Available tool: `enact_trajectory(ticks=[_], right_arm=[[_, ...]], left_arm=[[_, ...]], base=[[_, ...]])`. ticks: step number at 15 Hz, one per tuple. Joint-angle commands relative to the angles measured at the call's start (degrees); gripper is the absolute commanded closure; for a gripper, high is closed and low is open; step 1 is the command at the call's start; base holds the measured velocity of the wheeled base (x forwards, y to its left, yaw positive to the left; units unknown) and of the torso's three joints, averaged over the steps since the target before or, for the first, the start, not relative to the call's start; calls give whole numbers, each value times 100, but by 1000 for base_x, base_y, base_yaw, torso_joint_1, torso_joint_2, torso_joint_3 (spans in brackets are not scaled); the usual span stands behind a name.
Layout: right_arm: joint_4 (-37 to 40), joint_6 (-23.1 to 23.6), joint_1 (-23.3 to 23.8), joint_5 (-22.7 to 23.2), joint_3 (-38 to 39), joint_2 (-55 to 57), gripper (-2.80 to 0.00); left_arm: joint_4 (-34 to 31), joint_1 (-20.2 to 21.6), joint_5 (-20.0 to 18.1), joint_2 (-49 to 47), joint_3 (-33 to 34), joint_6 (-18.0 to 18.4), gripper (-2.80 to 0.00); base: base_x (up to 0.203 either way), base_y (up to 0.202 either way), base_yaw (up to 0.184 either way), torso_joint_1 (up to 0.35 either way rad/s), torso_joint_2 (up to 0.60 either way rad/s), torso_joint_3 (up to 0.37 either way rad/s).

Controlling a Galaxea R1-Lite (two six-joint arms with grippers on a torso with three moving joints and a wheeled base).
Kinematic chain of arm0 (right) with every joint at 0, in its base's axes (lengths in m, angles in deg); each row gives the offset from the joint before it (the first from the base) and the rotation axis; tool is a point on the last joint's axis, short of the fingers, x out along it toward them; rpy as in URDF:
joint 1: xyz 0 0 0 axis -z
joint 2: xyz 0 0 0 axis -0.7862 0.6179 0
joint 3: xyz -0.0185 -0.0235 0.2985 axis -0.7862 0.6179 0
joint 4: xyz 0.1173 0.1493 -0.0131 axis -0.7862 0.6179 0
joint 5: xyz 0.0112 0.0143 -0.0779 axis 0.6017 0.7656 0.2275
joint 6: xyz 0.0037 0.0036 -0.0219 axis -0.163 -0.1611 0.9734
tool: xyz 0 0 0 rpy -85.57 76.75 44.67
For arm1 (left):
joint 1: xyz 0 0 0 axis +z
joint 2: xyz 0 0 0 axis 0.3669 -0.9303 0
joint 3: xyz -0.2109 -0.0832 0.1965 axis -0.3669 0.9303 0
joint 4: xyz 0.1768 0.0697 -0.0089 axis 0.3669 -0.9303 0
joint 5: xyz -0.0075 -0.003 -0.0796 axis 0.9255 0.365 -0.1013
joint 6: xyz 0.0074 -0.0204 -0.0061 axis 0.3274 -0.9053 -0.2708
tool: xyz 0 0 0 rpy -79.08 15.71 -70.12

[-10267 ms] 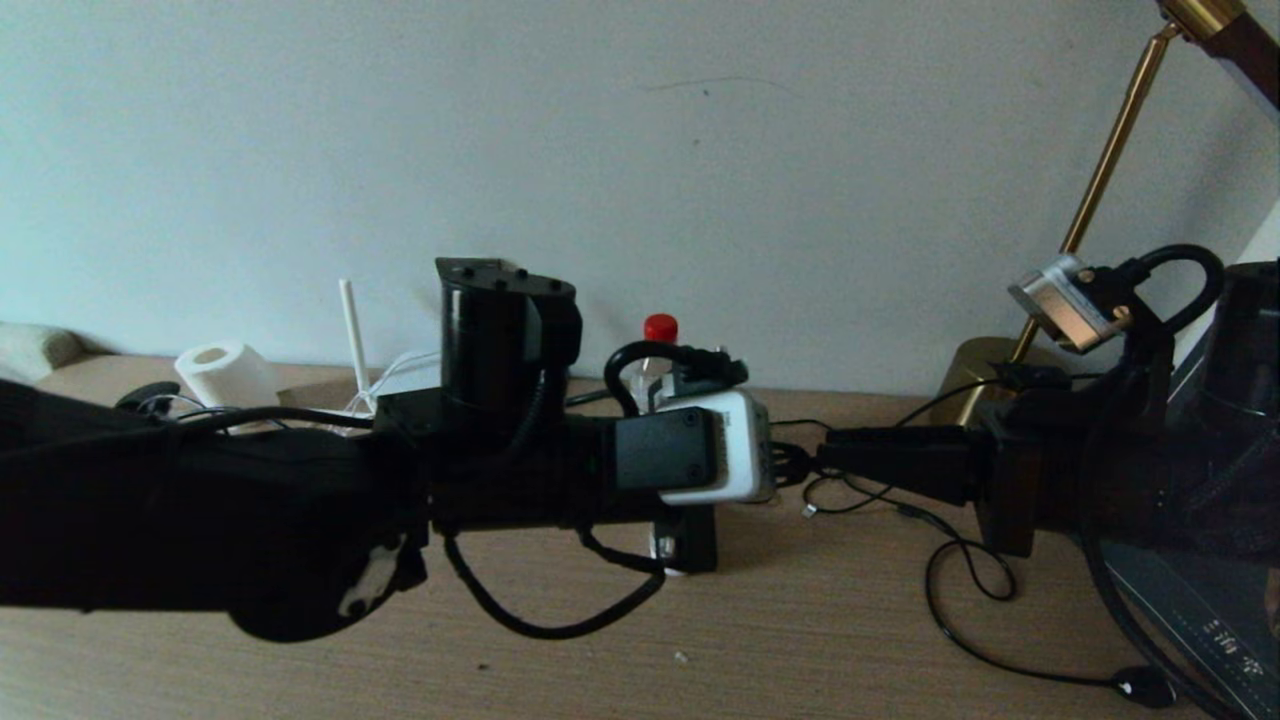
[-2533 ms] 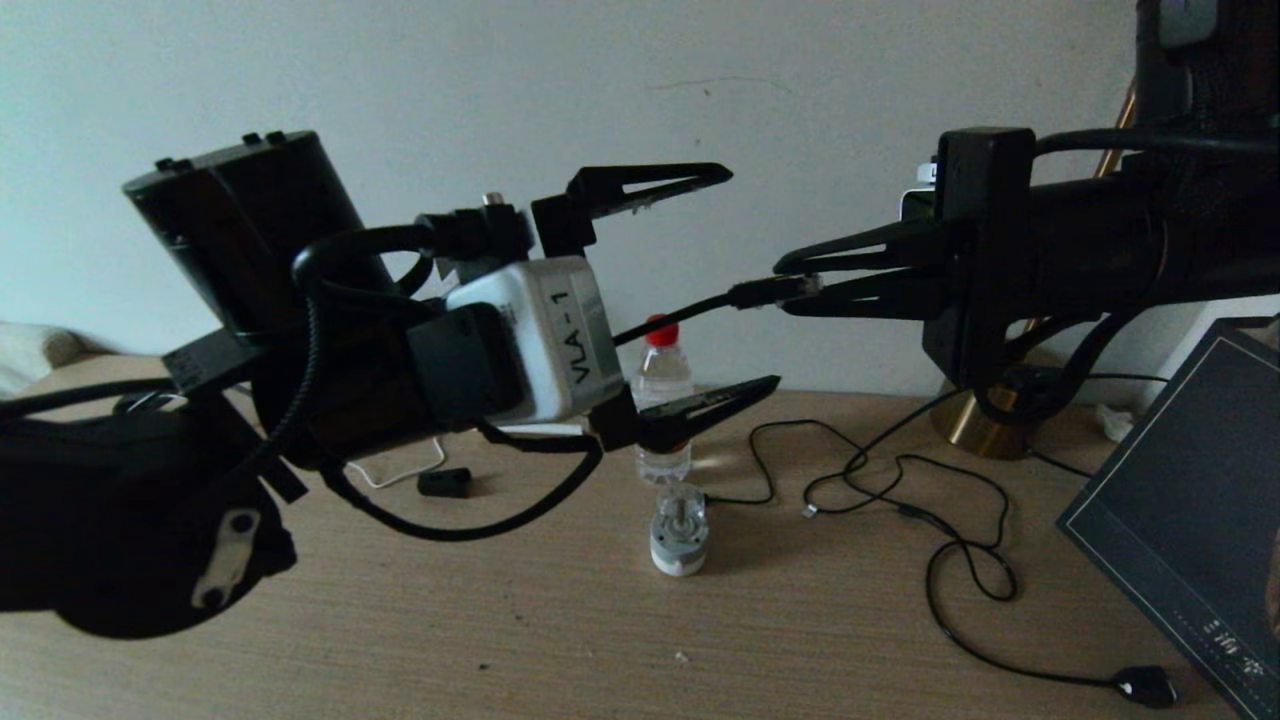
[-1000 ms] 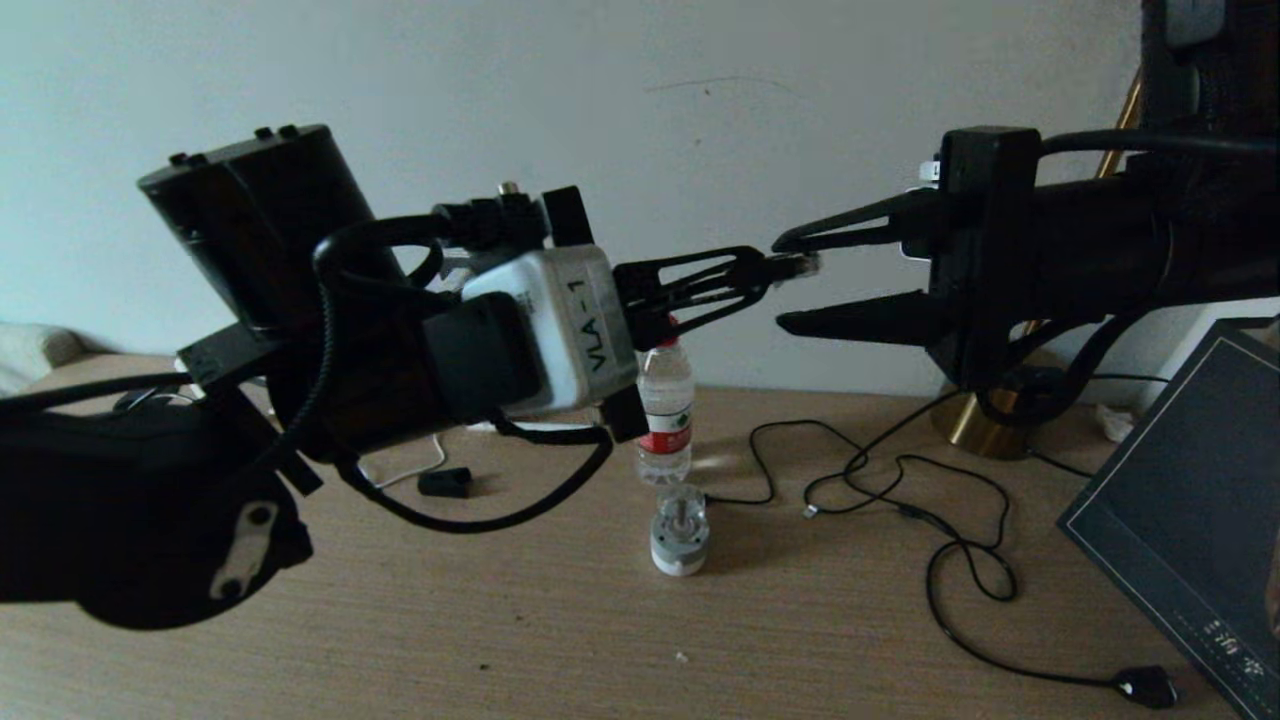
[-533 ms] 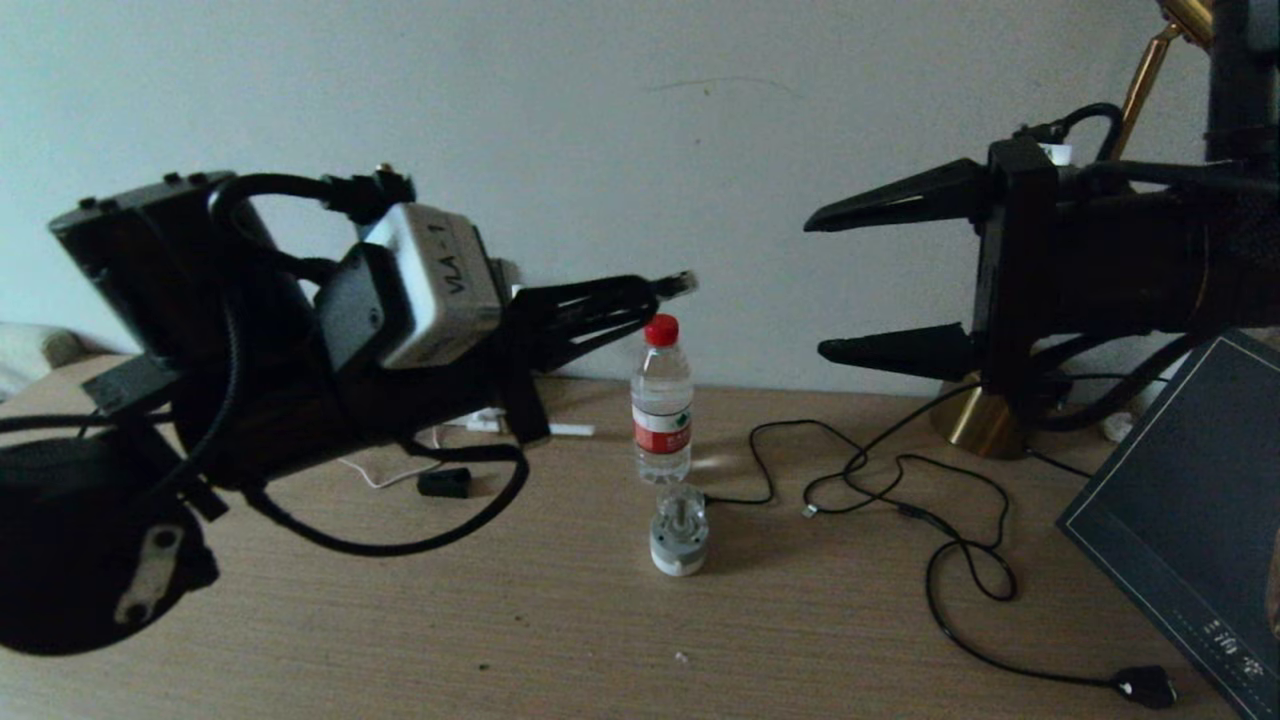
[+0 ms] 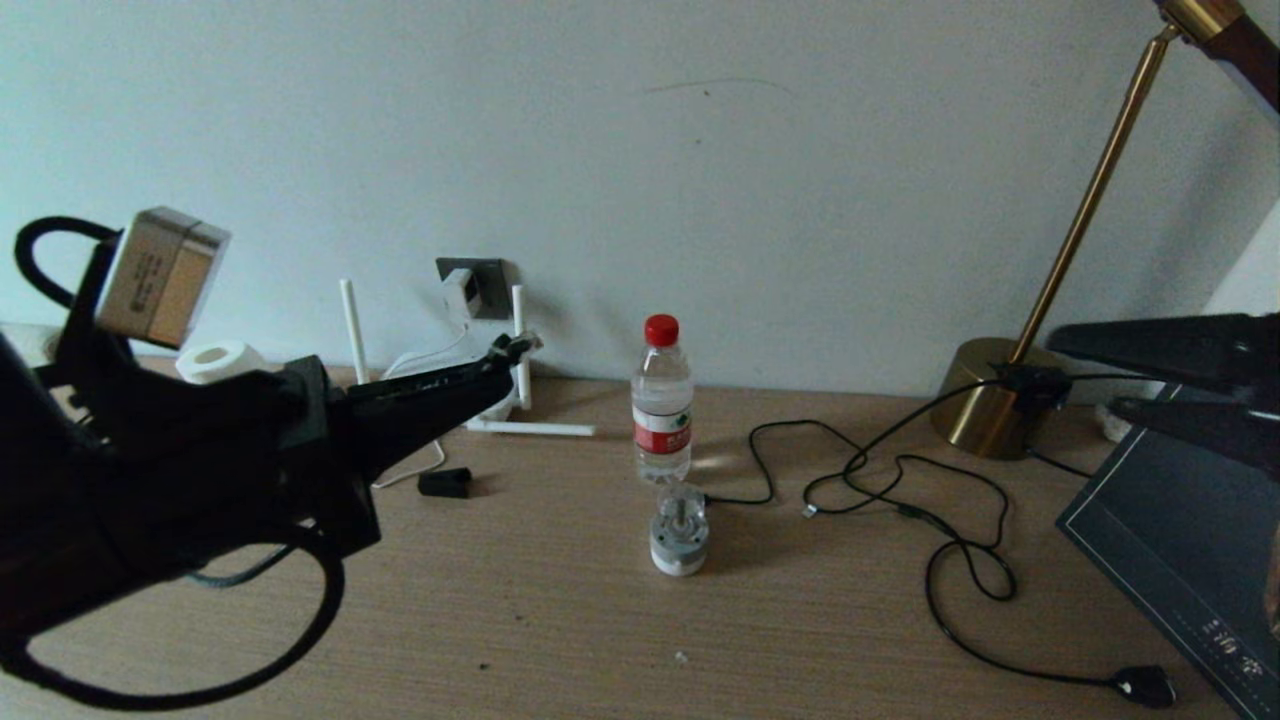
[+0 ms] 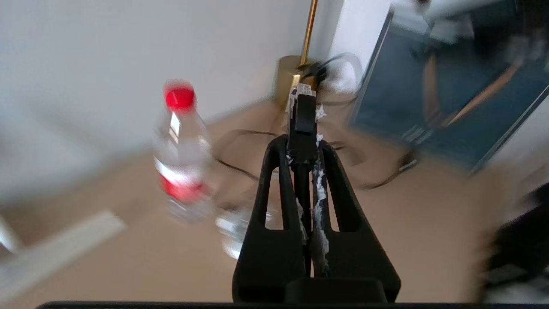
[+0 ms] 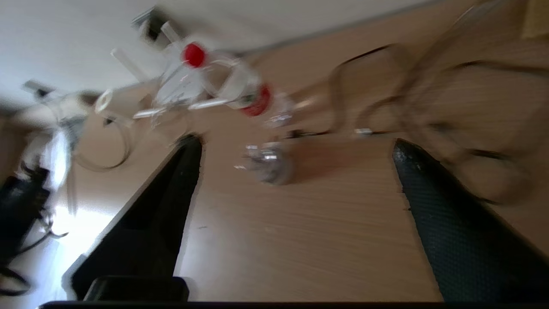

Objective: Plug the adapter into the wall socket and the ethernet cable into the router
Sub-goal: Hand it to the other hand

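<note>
Gripping black ethernet cable connector

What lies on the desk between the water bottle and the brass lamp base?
Head view: loose loops of black cable lie between the water bottle and lamp base; otherwise the desk is bare.

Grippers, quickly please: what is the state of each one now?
Left gripper: shut on the ethernet cable connector.
Right gripper: open, holding nothing.
</note>
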Motion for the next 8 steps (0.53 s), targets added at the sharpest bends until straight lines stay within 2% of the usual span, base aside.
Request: enact_trajectory(ticks=[1, 4, 5, 8], right_arm=[[51, 57, 3, -153, 428, -1140, 0], [454, 210, 86, -708, 1061, -2045, 0], [494, 314, 362, -803, 1133, -2146, 0], [543, 1054, 1768, -870, 1212, -2597, 0]], left_arm=[[0, 32, 165, 265, 131, -808, 0], [-29, 38, 947, 191, 333, -970, 0], [-36, 38, 1219, 148, 403, -1020, 0], [-55, 38, 1792, 77, 553, -1530, 0]], base=[[0, 0, 0, 0, 0, 0], [0, 0, 0, 0, 0, 0], [0, 0, 0, 0, 0, 0], [0, 0, 0, 0, 0, 0]])
